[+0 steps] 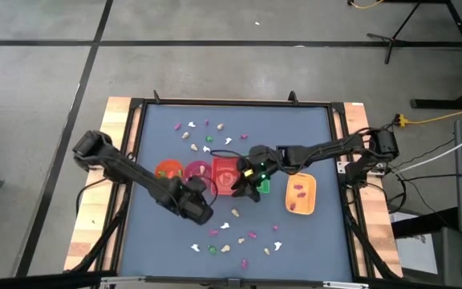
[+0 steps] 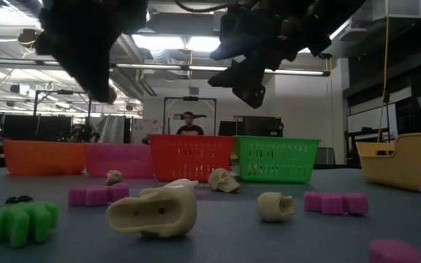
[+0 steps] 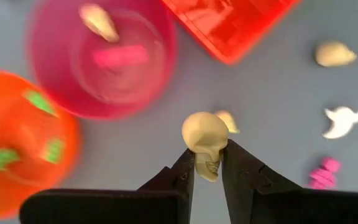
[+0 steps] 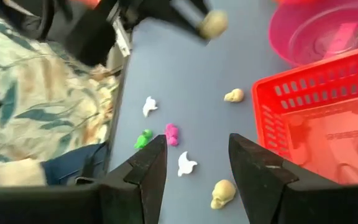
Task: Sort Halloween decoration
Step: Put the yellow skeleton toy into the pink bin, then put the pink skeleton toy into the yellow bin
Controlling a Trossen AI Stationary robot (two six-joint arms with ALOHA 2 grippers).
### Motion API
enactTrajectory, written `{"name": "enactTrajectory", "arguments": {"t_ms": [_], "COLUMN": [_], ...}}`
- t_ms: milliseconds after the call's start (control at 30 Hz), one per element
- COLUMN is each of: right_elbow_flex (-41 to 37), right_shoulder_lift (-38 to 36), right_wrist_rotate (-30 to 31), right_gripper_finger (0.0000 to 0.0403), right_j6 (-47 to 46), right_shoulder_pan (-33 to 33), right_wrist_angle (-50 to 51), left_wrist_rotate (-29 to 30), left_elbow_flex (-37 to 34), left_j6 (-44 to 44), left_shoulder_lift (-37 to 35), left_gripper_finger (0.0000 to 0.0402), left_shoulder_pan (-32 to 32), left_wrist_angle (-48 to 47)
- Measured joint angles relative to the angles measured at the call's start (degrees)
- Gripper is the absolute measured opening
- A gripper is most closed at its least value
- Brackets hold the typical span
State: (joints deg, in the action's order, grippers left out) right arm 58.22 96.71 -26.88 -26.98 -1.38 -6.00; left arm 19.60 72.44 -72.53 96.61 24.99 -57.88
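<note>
Partly sorted: some trinkets already in the pink bowl (image 3: 101, 59) and yellow tray (image 1: 301, 195). Left gripper (image 3: 208, 163) clenched on a cream skull (image 3: 205, 135) above the table; right gripper (image 4: 191, 163) released, empty. Many trinkets (image 1: 207, 128) scattered, unsorted.

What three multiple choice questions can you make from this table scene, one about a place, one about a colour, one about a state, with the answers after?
1. What sits directly between the pink bowl and the green basket in the low view?
A. red basket
B. yellow tray
C. orange bowl

2. What colour is the skull?
A. green
B. cream
C. magenta

3. The left end effector is:
A. open and empty
B. out of view
C. shut on the skull

Answers: 1 A, the red basket stands between them. 2 B, it looks pale cream. 3 C, both fingers pinch it in the left wrist view.
</note>
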Motion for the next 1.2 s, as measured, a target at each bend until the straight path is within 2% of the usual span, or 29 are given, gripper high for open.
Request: {"name": "enactTrajectory", "arguments": {"t_ms": [167,367,633,1000,1200], "right_elbow_flex": [0.0,0.0,0.0,0.0,0.0], "right_shoulder_lift": [0.0,-0.1,-0.1,-0.1,-0.7], "right_wrist_rotate": [-1.2,-1.0,-0.8,-0.5,0.3], "right_gripper_finger": [0.0172,0.0172,0.0172,0.0172,0.0172], "right_j6": [0.0,-0.1,-0.1,0.2,0.9], "right_shoulder_pan": [1.5,1.8,1.8,1.8,2.4], "right_wrist_angle": [0.0,0.1,0.1,0.1,0.6], "left_wrist_rotate": [2.7,5.2,3.5,0.7,1.1], "left_elbow_flex": [0.0,0.0,0.0,0.0,0.0], "left_j6": [8.5,21.5,35.3,37.2,36.9], "left_shoulder_lift": [-2.4,-1.6,-1.1,-1.1,-1.1], "left_gripper_finger": [0.0043,0.0043,0.0048,0.0128,0.0142], "left_shoulder_pan": [-4.2,-9.4,-15.4,-17.9,-17.9], "left_wrist_angle": [-4.7,-4.9,-4.9,-4.8,-4.4]}}
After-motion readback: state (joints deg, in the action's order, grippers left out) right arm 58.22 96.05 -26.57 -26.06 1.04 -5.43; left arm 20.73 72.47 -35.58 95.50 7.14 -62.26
